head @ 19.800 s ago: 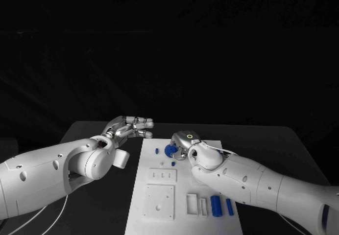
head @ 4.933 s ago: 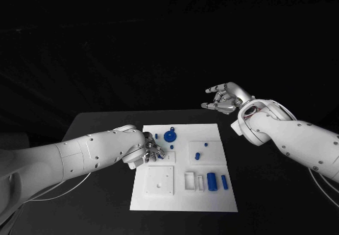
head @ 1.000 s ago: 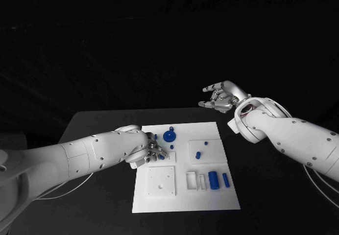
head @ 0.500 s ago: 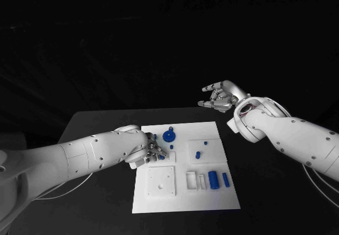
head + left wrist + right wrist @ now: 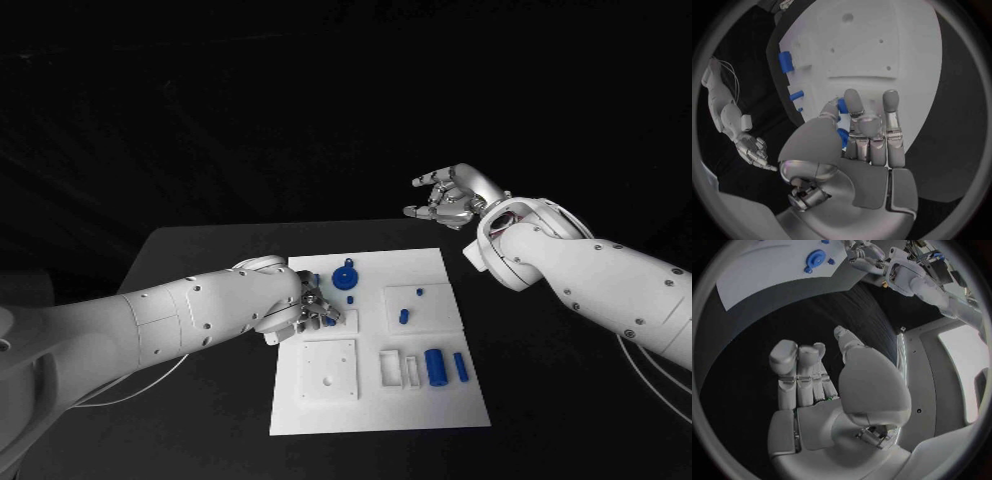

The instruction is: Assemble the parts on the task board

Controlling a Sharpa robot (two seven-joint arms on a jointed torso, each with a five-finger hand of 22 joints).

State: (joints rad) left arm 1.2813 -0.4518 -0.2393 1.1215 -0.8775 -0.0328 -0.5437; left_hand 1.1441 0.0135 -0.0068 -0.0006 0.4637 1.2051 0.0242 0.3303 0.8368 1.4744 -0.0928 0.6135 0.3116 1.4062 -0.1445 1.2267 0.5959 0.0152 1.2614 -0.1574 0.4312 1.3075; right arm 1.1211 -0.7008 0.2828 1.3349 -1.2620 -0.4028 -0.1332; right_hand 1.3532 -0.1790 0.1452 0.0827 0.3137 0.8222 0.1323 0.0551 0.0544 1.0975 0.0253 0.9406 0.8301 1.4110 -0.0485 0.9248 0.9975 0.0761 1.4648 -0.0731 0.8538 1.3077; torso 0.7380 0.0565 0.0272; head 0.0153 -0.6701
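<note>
Left hand (image 5: 310, 308) pinches blue part (image 5: 842, 106) at task board's (image 5: 433, 420) left edge | right hand (image 5: 454, 200) raised, holding nothing

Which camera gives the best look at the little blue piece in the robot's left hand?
The left wrist view: the blue part sits between the left hand's thumb and fingers, above the board. In the head view the hand hides nearly all of it; the right wrist view shows that hand far off, the part too small to tell.

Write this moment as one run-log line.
left hand: holds small blue part at white task board | right hand: raised, holds nothing
</note>
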